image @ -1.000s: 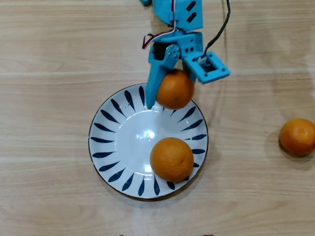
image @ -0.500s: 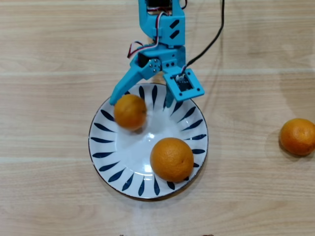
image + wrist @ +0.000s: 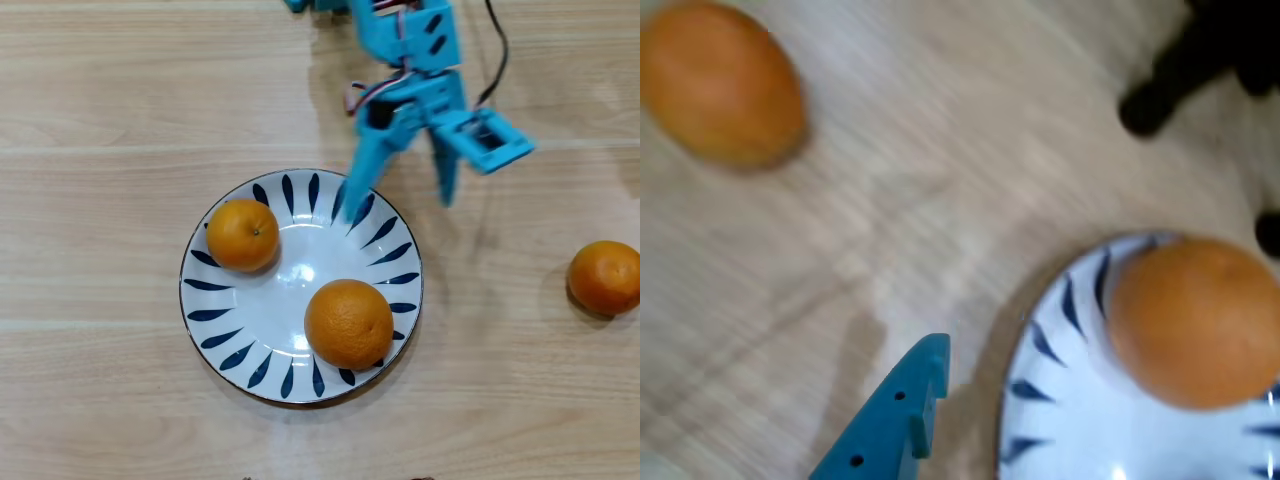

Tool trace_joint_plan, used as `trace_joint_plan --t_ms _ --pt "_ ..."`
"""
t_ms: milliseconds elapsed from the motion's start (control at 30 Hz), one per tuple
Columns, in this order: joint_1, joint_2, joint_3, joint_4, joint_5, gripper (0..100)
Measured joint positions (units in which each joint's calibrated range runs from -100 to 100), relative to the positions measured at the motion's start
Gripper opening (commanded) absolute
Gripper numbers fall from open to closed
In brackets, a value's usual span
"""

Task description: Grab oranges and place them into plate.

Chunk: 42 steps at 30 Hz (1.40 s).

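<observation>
The small orange (image 3: 241,234) I had just dropped lay at the plate's (image 3: 222,331) left rim, beside the large one (image 3: 348,323). My claw (image 3: 398,201) swung away, spread and empty; blurred, probably toward the last orange (image 3: 604,277) near the bench's right edge.

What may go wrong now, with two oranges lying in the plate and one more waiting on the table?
1. The last orange is round and lies free on the table, so the open gripper may push it away.
2. The plate already holds a small orange and a large orange; a third dropped in may knock one toward the rim.
</observation>
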Motion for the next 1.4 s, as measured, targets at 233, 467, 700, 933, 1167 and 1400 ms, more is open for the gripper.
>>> trace_joint_plan --t_ms 233,467,700,933,1167,1400 --pt "-16.5 1.1 -10.4 -1.1 -0.2 36" --pt "-23.7 8.8 -12.0 -17.3 -0.2 22" --pt "-26.8 14.6 -12.2 -23.9 -1.4 21" --pt "-26.0 23.3 -19.2 -24.2 -3.7 31" --pt "-23.0 33.4 -27.7 -24.3 -6.8 54" --pt "-22.3 41.0 -34.0 -24.3 -11.0 63"
